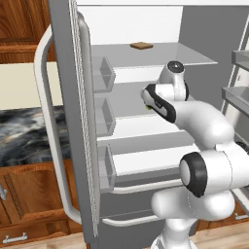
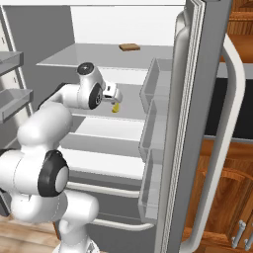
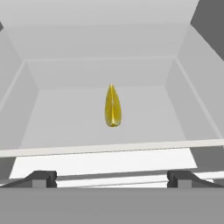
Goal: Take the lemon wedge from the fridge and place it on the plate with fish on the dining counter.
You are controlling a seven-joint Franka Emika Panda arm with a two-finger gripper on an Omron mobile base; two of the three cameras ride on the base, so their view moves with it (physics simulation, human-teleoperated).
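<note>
My two-finger gripper (image 3: pixel 112 177) stands spread as wide as it goes and has hold of nothing; its two dark fingertips (image 3: pixel 41 178) rise far apart at the bottom of the hand view, with open air between them. I am reaching into the tall grey French-door fridge (image 2: pixel 99 29), whose doors stand open, and my hand sits level with the middle white shelf (image 3: pixel 65 118) of its white interior.

The tiny bright-yellow lemon wedge (image 3: pixel 112 106) lies on that middle shelf, midway across its width, near the front edge and well short of the rear wall. In the hand view it sits straight ahead, centred between my fingertips but still apart from them, its narrow end pointing toward the back of the shelf. In the right base view the lemon wedge (image 2: pixel 115 107) shows just past the end of my hand, on the same shelf.

On the shelf above, toward its rear, lies a flat brown slab-like item (image 1: pixel 141 45), well apart from the wedge. The open door on my left carries a long white curved handle (image 1: pixel 48 146), and past it a strip of black-and-grey marbled stone worktop (image 1: pixel 29 136) on reddish-brown wooden cabinets shows.
</note>
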